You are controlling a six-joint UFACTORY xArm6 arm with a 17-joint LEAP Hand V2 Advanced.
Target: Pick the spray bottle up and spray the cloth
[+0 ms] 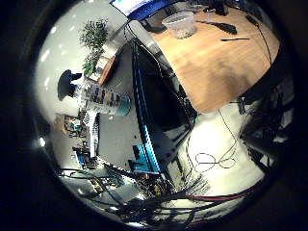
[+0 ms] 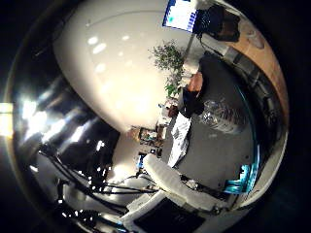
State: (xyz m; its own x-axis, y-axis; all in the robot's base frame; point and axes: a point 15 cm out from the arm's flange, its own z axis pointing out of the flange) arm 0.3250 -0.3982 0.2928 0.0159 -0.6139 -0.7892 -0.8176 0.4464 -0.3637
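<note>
Table [image 1: 115, 134]: dark grey top; we see it carrying the task's things, with a wooden desk [image 1: 216, 62] beyond it.
Cloth [image 2: 179, 138]: white patterned, lying flat on the table just beside the bottle; soft and limp, we judge.
Spray bottle [image 1: 103, 98]: clear plastic with printed label and dark trigger head, standing on the table. We judge it light, rigid but smooth and somewhat slippery; best taken round the neck below the trigger.
Position relative to hand: bottle well apart from the palm, small in both views.
Hand [image 2: 170, 182]: white parts at the view's edge; fingers' state we cannot tell; holding nothing visible.
</note>
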